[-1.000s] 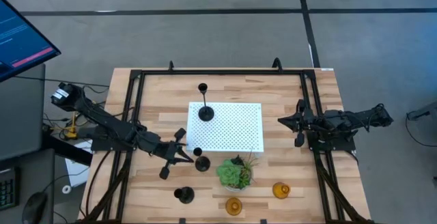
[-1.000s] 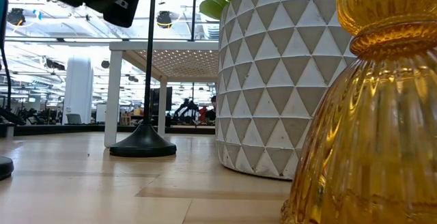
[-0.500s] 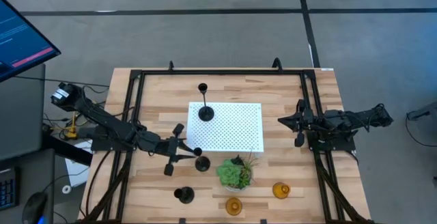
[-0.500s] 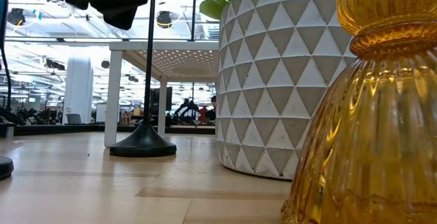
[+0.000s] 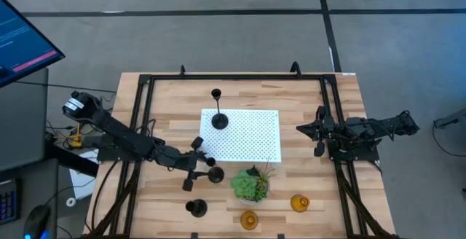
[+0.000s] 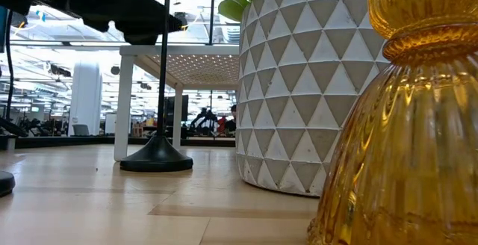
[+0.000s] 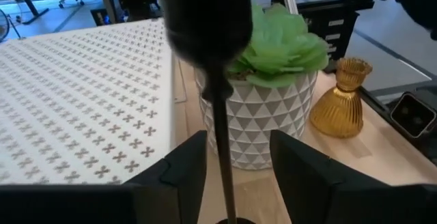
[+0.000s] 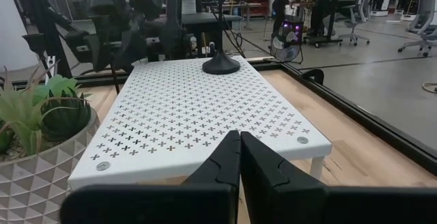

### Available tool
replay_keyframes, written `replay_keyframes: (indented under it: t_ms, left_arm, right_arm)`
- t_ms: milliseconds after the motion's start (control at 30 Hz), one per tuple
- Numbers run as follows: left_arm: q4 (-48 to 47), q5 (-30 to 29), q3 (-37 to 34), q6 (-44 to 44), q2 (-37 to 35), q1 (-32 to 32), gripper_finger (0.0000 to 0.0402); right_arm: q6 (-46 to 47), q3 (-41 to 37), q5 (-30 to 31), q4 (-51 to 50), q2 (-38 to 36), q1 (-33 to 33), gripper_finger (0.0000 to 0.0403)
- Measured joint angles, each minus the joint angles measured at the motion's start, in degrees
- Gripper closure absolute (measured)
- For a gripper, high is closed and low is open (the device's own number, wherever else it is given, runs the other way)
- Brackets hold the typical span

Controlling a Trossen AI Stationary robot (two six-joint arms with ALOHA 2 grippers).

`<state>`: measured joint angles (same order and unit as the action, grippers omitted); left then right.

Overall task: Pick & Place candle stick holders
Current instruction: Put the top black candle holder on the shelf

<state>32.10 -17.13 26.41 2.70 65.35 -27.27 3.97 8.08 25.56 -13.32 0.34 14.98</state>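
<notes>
From above, the left gripper (image 5: 194,163) sits left of centre in the lower half of the frame, its fingers partly open on either side of a black candle holder (image 5: 215,173) standing on the wooden table (image 5: 164,100) just left of the potted plant (image 5: 250,184). A tall black holder (image 5: 218,119) stands on the white perforated platform's (image 5: 251,137) upper left corner; a third black holder (image 5: 195,208) stands at lower centre. Two amber holders (image 5: 299,203) sit at lower right. The right gripper (image 5: 317,131) rests at right, fingers closed and empty.

At table level, an amber holder (image 6: 403,125) fills the right, the plant pot centre.

The left wrist view shows the thin stem (image 7: 222,149) between the open fingers (image 7: 184,169), not gripped.

The right wrist view shows the pressed-together fingers (image 8: 225,162) facing the platform.
</notes>
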Motion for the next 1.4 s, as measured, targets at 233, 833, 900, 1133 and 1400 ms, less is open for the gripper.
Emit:
replay_keyframes:
  t_ms: [233, 833, 900, 1133, 1400]
  left_arm:
    - [2.45, -0.57, 0.00, -0.15, 3.03, 0.00, 0.0260]
    - [2.96, -1.43, -0.02, -3.22, 2.18, -0.06, 0.0388]
    - [2.75, -3.37, -0.02, -6.25, 2.18, -0.07, 0.0382]
    - [2.79, -6.21, -0.02, -13.10, 1.67, -0.28, 0.0388]
    - [2.65, -6.39, 2.90, -19.74, 0.28, -0.85, 0.0385]
  right_arm:
    - [0.00, 0.00, 0.00, 0.00, 0.00, 0.00, 0.0403]
    - [-0.01, 0.00, 0.00, 0.00, 0.00, 0.00, 0.0403]
    - [0.00, 0.00, 0.00, 0.00, 0.00, 0.00, 0.0403]
    - [-0.01, 0.00, 0.00, 0.00, 0.00, 0.00, 0.0403]
    - [-0.04, 0.00, 0.00, -0.49, -0.02, 0.00, 0.0403]
